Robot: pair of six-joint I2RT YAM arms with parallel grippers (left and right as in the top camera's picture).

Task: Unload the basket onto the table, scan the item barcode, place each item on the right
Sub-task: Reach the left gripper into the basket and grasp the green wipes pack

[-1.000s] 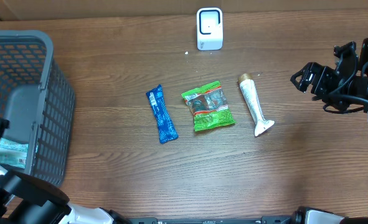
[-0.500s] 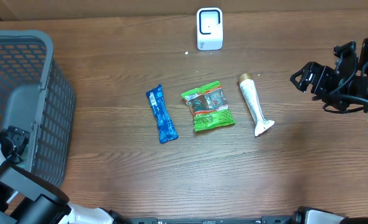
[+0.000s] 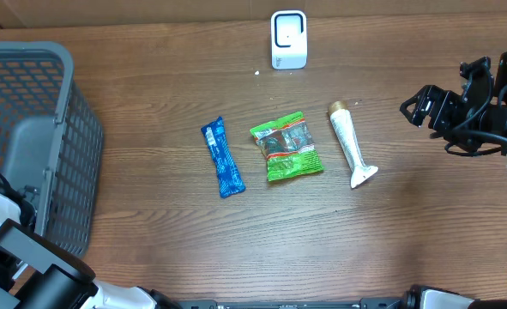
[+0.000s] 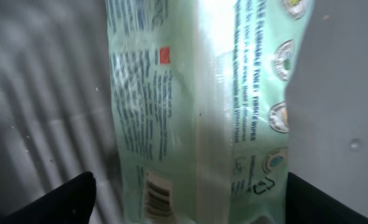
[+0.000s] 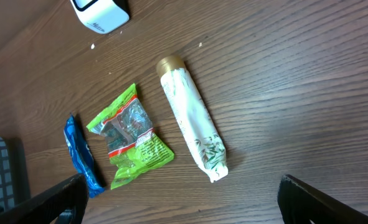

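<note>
Left wrist view: wipes pack (image 4: 196,112) lies inside the basket (image 4: 34,112), barcode (image 4: 155,196) facing up, under the left tool (image 4: 188,186), whose jaws stand released. The right tool (image 5: 182,182), also released and empty, hangs well apart from the basket.

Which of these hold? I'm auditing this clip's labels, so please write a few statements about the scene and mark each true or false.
1. The green snack packet lies between the blue wrapper and the white tube. True.
2. The white tube stands upright on its cap. False: it lies flat on the table.
3. The right gripper holds the tube. False: it is open and empty, off to the tube's right.
4. The wipes pack in the left wrist view shows a barcode. True.
5. The white scanner sits inside the grey basket. False: it stands on the table, beyond the packet.
</note>
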